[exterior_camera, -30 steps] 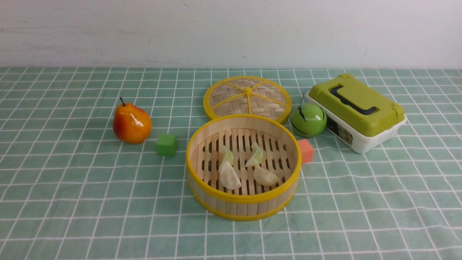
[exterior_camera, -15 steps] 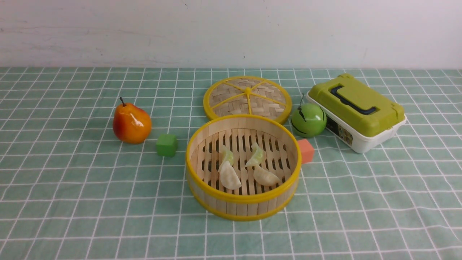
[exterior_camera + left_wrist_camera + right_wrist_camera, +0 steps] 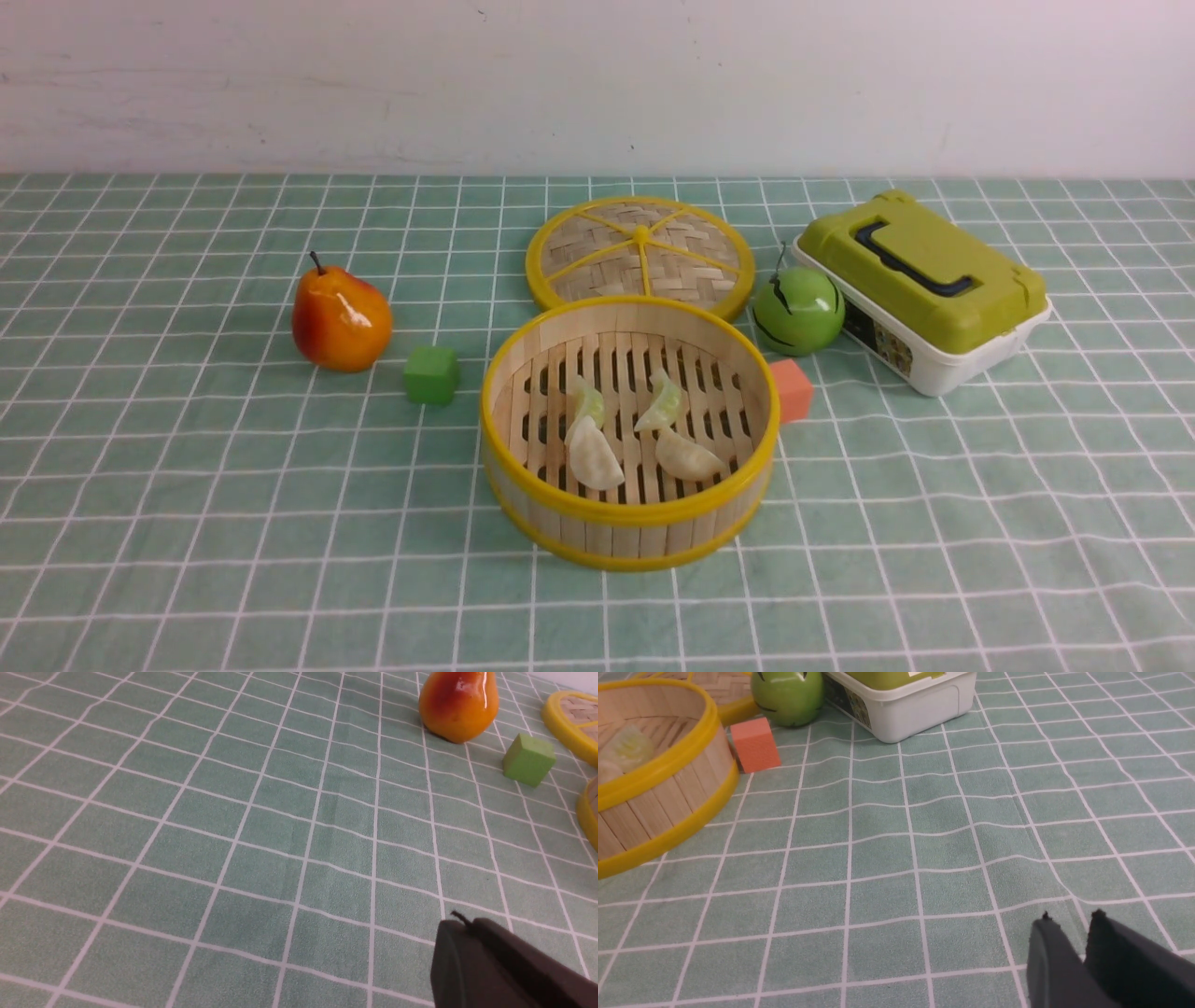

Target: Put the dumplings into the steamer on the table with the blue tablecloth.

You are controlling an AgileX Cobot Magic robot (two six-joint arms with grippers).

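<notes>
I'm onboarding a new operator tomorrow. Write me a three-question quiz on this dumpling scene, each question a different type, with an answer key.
1. True or false: all four dumplings lie inside the steamer.
2. Which thing sits between the pear and the steamer? A) orange cube B) green cube C) green apple
3. Fill in: the woven lid lies flat on the tablecloth just ______ the steamer, seen from the front.

Key: 1 true; 2 B; 3 behind.
</notes>
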